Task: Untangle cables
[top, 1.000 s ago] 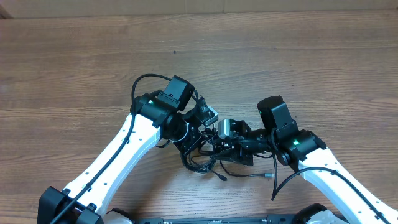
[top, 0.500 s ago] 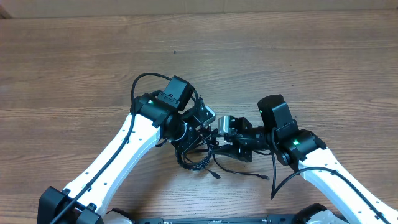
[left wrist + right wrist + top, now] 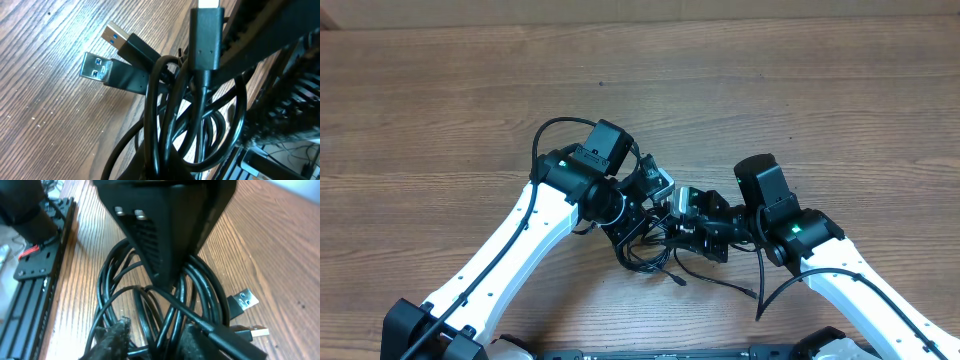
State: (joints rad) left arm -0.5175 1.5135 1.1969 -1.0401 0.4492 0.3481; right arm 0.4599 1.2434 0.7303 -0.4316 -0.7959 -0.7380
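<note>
the thin black flexible cables [image 3: 648,258] hang as one knotted bundle above the brown wood-grain table [image 3: 440,100], towards its near side, right where the two white arms meet. the left pincer [image 3: 162,276] is closed to a narrow wedge. in the right wrist view the loops hang round its tip, so it seems to have a strand or two nipped there. that grip reads as an anchor, pinning the knot so the other arm has something to pull against. the right pincer [image 3: 155,341] stands partly open, its two wrapped fingers [image 3: 112,337] astride several strands low in the bundle. nothing shows them pinching, and i judge it is choosing one strand to draw out. two flat silver-tipped plugs [image 3: 100,62] stick out side by side at the bundle's edge, held up above the wood. one loose strand [image 3: 720,282] trails free to the right over the table, a likely first one to separate. the risk is that the right pincer shuts on more than one strand and tightens the knot.
</note>
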